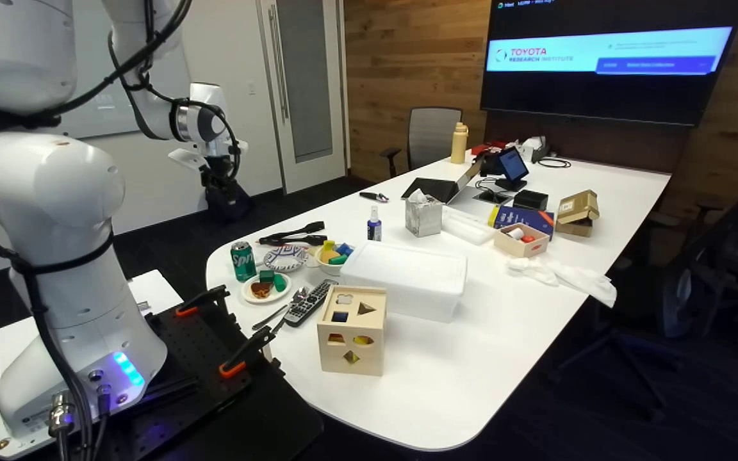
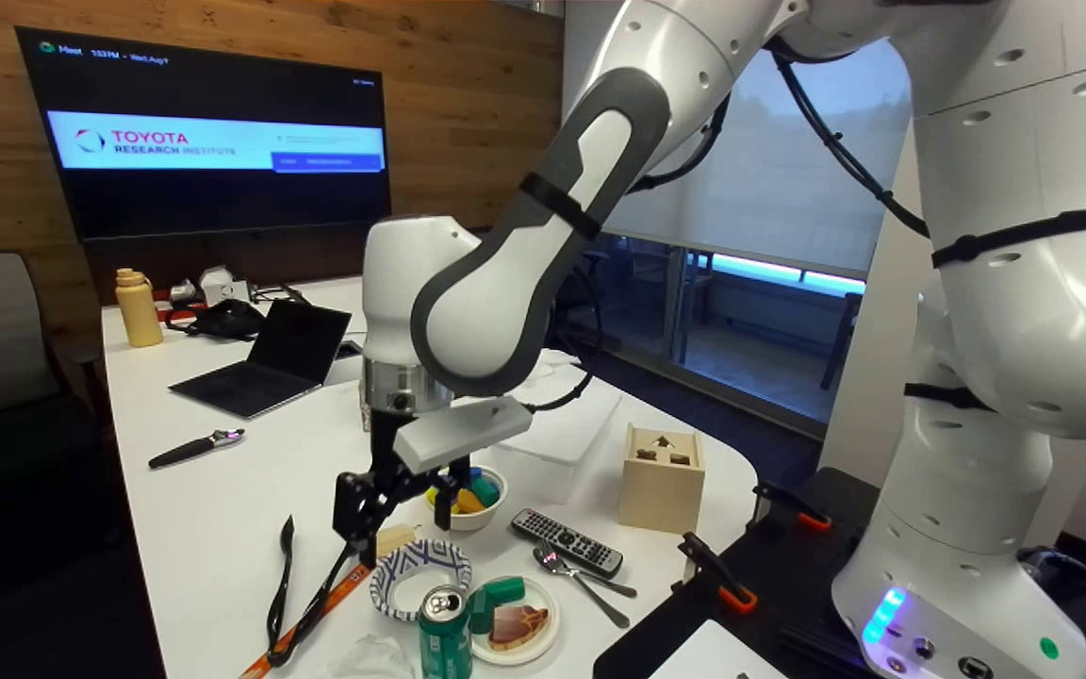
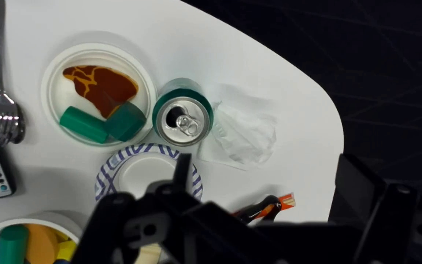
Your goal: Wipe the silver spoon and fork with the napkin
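Observation:
A crumpled white napkin [image 3: 247,135] lies on the table beside the green can in the wrist view; it shows at the bottom edge in an exterior view [image 2: 373,658]. The silver fork [image 3: 5,110] and spoon [image 3: 21,126] lie together, the fork partly over the spoon, beside the remote. The pair also shows in both exterior views, with the fork [image 2: 554,561] and the cutlery [image 1: 297,298] small there. My gripper [image 3: 264,165] is open and empty, held above the table. In an exterior view the gripper [image 2: 406,538] hangs above the patterned bowl and tongs.
A green can [image 3: 182,121] stands upright touching or very near the napkin. A plate [image 3: 51,91] with toy food, a patterned bowl [image 3: 104,176], a block bowl [image 2: 496,509], black tongs [image 2: 284,575] over orange-wrapped chopsticks, a remote [image 2: 567,540] and a wooden box [image 1: 351,333] are around.

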{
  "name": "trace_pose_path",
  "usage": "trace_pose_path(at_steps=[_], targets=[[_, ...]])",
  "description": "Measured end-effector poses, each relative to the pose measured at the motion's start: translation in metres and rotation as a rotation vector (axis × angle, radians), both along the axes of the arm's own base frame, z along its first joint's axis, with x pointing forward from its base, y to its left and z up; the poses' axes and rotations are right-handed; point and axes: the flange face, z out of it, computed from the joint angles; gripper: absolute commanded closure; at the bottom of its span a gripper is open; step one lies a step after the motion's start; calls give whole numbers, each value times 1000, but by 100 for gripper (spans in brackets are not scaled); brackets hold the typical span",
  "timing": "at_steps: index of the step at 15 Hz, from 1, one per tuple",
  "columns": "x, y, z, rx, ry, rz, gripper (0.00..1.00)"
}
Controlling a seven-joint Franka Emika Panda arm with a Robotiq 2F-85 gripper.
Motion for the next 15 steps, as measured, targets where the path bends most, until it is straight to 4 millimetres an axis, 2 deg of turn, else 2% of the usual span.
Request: trace_pose_path(at_steps=[3,6,11,15], targets=[[14,16,-43,-5,-27,-8,0],[27,33,-77,-9,-25,-5,0],[35,60,-123,-2,27,-28,0],[39,72,-152,-51,62,-57,0]])
